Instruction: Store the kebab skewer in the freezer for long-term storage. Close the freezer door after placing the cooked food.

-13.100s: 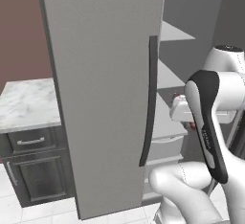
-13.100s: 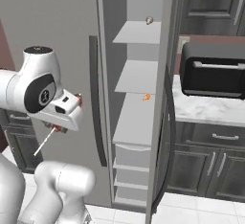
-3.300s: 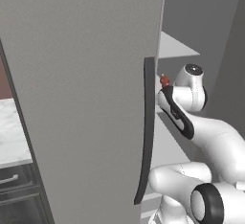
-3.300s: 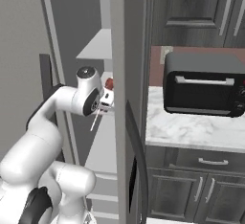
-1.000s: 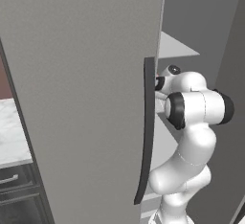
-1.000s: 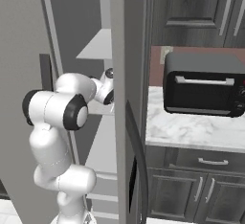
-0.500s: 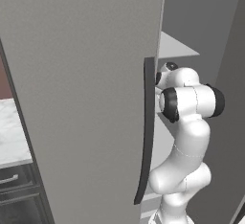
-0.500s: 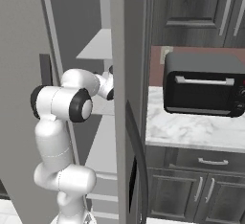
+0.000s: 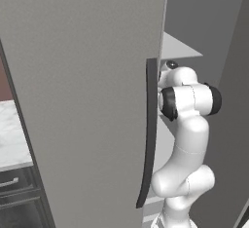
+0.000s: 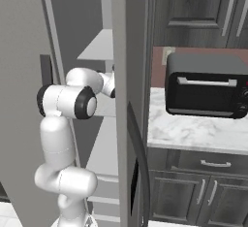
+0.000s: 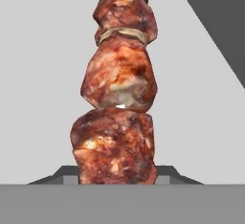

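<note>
Leftward, the arm (image 9: 187, 139) reaches past the open freezer door (image 9: 87, 100) into the freezer (image 9: 177, 51). From the right, a toaster oven (image 10: 206, 85) sits on the counter. Up close, the kebab skewer (image 11: 119, 89) runs upward over a white shelf (image 11: 43, 84), apparently clamped in the gripper (image 11: 116, 174).

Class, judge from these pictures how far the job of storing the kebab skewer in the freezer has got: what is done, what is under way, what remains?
Done: the freezer door stands open, and the arm reaches past it into the freezer.
In hand: the kebab skewer sits close before the hand camera, over a white shelf, seemingly held; the jaws are hidden behind it.
Left: setting it down, withdrawing, shutting the door.
</note>
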### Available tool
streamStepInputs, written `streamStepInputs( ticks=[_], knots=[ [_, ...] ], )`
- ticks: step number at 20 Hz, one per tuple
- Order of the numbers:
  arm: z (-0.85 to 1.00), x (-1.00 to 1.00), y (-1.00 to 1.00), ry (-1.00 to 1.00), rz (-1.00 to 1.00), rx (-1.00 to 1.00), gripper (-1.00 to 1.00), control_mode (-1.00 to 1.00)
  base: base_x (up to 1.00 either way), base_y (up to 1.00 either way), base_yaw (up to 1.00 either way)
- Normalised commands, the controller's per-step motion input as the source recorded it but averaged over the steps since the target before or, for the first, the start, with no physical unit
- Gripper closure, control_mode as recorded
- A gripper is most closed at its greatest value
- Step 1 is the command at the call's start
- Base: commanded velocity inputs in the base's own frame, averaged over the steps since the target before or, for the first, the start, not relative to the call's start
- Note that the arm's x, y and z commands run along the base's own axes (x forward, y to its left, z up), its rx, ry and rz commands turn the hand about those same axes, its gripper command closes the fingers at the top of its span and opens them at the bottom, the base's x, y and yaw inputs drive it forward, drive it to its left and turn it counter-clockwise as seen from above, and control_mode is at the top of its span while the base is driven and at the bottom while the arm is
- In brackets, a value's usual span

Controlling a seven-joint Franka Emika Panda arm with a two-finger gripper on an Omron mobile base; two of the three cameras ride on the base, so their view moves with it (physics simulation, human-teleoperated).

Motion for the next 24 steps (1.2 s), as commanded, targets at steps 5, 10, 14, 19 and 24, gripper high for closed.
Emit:
streamStepInputs(
  ticks=[5, 10, 14, 19, 24],
  knots=[
    [-0.04, 0.00, 0.00, 0.00, 0.00, 0.00, -1.00, -1.00, 0.00, 0.00, 0.00],
    [-0.04, 0.00, 0.00, 0.00, 0.00, 0.00, -1.00, -1.00, 0.00, 0.00, 0.00],
    [0.00, 0.00, 0.00, 0.00, 0.00, 0.00, -1.00, -1.00, 0.00, 0.00, 0.00],
    [0.00, -0.01, 0.00, 0.00, 0.02, 0.00, -1.00, -1.00, 0.00, 0.00, 0.00],
    [0.00, -0.26, 0.00, -0.01, 0.00, 0.00, -1.00, -1.00, 0.00, 0.00, 0.00]
  ],
)
